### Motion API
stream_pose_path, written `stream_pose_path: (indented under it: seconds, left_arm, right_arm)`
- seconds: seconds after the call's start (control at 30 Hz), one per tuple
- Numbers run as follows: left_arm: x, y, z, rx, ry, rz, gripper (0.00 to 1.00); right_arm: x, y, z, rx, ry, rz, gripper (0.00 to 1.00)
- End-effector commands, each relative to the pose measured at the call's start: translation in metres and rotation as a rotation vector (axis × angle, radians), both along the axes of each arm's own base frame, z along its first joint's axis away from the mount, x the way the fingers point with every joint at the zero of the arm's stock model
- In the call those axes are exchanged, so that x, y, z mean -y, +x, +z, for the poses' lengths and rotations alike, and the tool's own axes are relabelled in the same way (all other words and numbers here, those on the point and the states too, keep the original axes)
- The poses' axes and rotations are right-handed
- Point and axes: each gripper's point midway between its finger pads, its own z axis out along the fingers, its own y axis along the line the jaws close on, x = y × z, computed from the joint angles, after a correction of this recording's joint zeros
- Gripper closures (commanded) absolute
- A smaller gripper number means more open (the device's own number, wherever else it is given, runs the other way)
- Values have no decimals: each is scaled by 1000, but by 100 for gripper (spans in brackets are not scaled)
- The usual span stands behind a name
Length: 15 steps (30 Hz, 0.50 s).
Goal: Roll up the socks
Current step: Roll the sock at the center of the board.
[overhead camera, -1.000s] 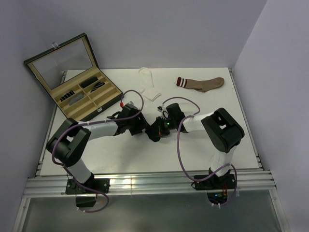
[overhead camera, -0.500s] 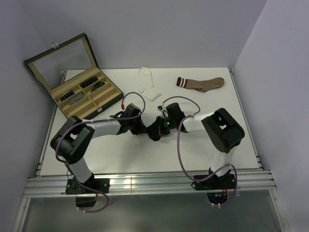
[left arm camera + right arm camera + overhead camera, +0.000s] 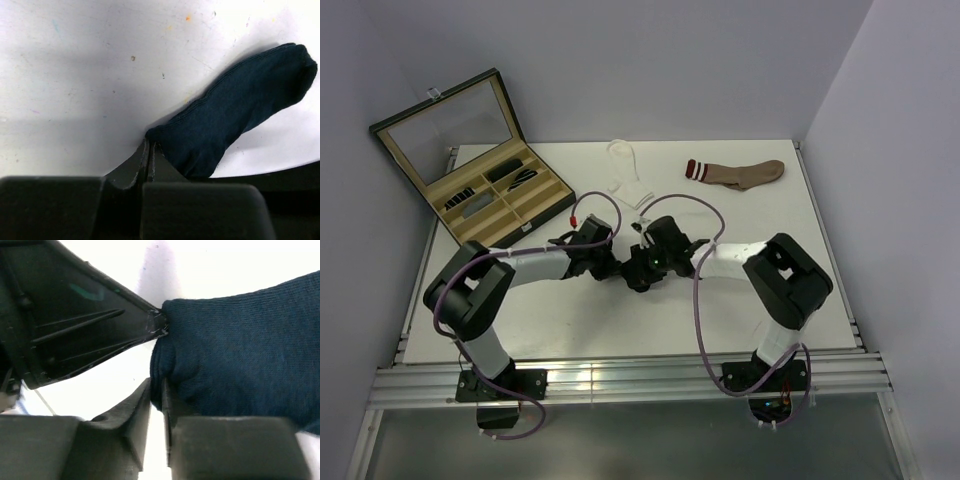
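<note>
Between the two grippers lies the navy sock (image 3: 235, 110), stretching away from the left tips. Left gripper (image 3: 148, 150) is pressed together, nipping the sock's nearest end. Right gripper (image 3: 157, 402) meets that same end from the opposite side, its fingers a slit apart with fabric in the slit; whether it grips, I cannot tell. White sock (image 3: 628, 178) lies beyond both grippers.

Navy sock (image 3: 235, 115), white sock (image 3: 630, 180), tan sock (image 3: 745, 173) with maroon-and-white striped cuff, black case (image 3: 525, 228) with beige lining
</note>
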Motion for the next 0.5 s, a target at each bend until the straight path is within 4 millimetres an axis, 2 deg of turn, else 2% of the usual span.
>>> stream_pose_path:
  seconds: [0.0,0.17,0.2,0.3,0.33,0.37,0.43,0.47]
  left_arm:
    - [-23,-7,-7,-16,108,37,100]
    - [-27,-7,-2,-10,121,45,100]
    - [-29,-8,-2,-13,124,47,100]
    - [-31,-8,0,-9,125,52,100]
    - [-30,-9,2,-7,122,52,100]
    - [-31,-9,2,-6,124,52,100]
    - [-30,-9,5,-4,124,49,100]
    - [-30,-8,6,-3,122,51,100]
  right_arm:
    - [-3,16,28,186,-58,2,72]
    - [-5,13,48,353,-89,4,52]
    - [0,16,54,403,-102,-24,46]
    - [0,10,58,496,-127,-3,43]
    - [3,14,61,550,-153,-14,43]
    - [-2,7,63,578,-149,8,43]
    - [-4,4,60,624,-159,22,43]
    - [-3,2,52,625,-175,31,43]
